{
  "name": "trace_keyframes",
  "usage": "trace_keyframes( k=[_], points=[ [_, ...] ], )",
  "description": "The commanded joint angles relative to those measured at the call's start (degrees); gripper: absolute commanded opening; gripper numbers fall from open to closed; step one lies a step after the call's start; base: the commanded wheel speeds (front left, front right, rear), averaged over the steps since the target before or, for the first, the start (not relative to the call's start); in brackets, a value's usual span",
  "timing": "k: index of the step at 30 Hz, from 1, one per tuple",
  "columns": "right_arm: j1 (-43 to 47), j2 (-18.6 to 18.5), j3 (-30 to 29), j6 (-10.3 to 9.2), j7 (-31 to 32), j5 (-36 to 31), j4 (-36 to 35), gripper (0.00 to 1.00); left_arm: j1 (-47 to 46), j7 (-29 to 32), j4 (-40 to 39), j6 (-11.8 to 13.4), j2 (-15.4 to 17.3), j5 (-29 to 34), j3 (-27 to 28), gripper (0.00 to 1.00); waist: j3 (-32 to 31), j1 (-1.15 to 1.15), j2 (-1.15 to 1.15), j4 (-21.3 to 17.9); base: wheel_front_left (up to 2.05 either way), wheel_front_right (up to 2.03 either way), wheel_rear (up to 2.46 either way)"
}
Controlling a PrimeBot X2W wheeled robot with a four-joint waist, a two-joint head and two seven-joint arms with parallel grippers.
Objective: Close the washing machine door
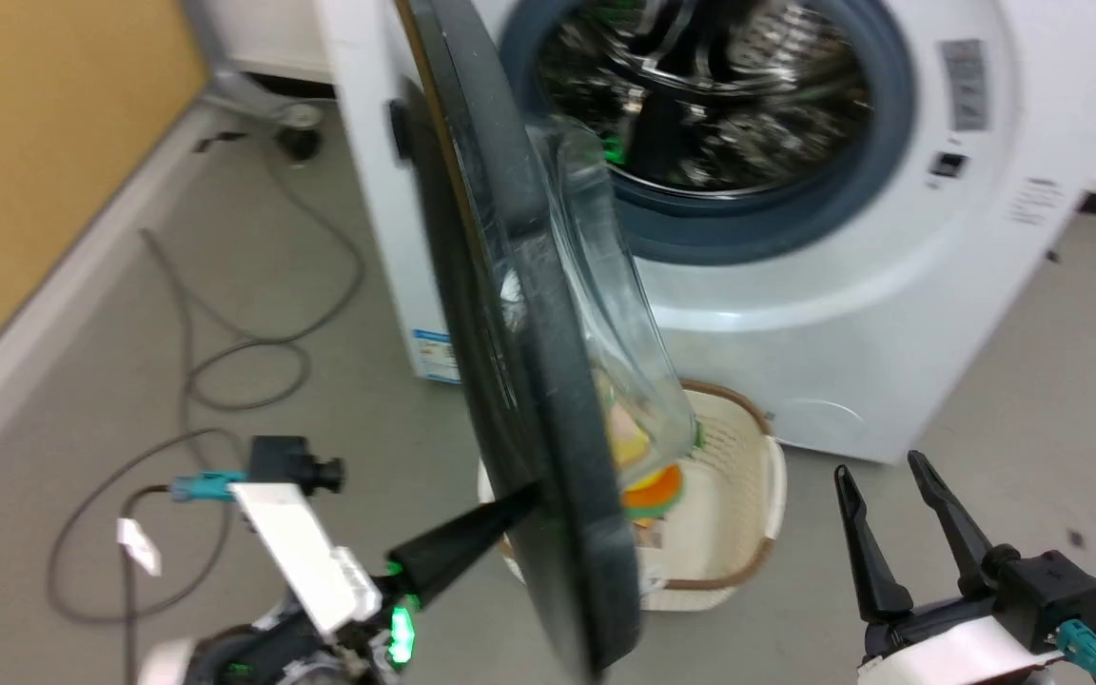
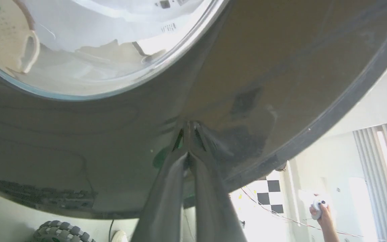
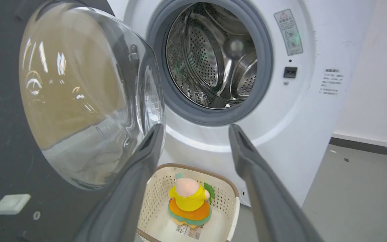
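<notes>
black and glossy, the washing machine door (image 1: 562, 457) stands roughly half open, swung out from the left side of the washing machine (image 1: 795, 314). it is nearly edge-on to the head camera, and its glass bowl (image 3: 79, 94) bulges toward the steel drum (image 1: 700, 86). the left gripper (image 1: 524, 502) has both fingers pressed together with nothing between them. its tips are set against the door's outer face, low down between the window and the rim. the right gripper (image 1: 878, 468) is spread wide and empty on the drum side of the door, apart from the machine. the main risk, as i judge it, is a skid: a narrow tip on that slick face could slide toward the rim and slip off, leaving the door short of the grey gasket (image 1: 890, 124). a soft push could also bring it to the gasket without latching. in the right wrist view the bowl sits just beside the right gripper's left finger (image 3: 136, 174), so the closing door might clip it unless that arm is kept back. a cream basket (image 1: 748, 495) holding a toy (image 3: 188, 201) sits just in front of the machine below the opening. whether the door's lower rim clears it i cannot tell. room is better on the right, over grey floor. on the left, cables (image 1: 225, 362) loop across the floor near a yellow wall (image 1: 34, 143). a person's hand (image 2: 319, 210) shows well behind the door.
</notes>
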Motion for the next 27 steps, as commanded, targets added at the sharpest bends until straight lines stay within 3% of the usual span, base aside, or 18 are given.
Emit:
trace_keyframes(
  k=[1, 9, 17, 27],
  points=[
    [0.0, -0.3, 0.0, 0.05, -0.2, -0.3, -0.3, 1.00, 0.4, -3.0, 0.3, -0.8, -0.2, -1.7, -3.1, 0.00, 1.3, 0.00, 0.00, -4.5, 0.00, 0.00, 0.00],
    [0.0, -0.3, -0.6, 0.05, -0.2, -0.3, -0.3, 1.00, -4.5, -18.6, 6.3, -3.7, -0.2, -5.2, -13.8, 0.00, 3.9, 0.00, 0.00, -14.4, 0.00, 0.00, 0.00],
    [0.1, 0.4, -0.7, 0.05, -0.2, 0.1, -0.4, 1.00, -14.5, -35.1, 16.4, -5.7, -0.2, -9.4, -20.2, 0.00, 6.3, 0.00, 0.00, -23.5, 0.00, 0.00, 0.00],
    [-0.6, 1.7, 0.5, 0.05, -0.3, 0.5, -0.6, 1.00, -31.8, -54.0, 32.2, -7.4, -0.2, -13.0, -24.6, 0.00, 8.9, 0.00, 0.00, -29.8, 0.00, 0.00, 0.00]
  ],
)
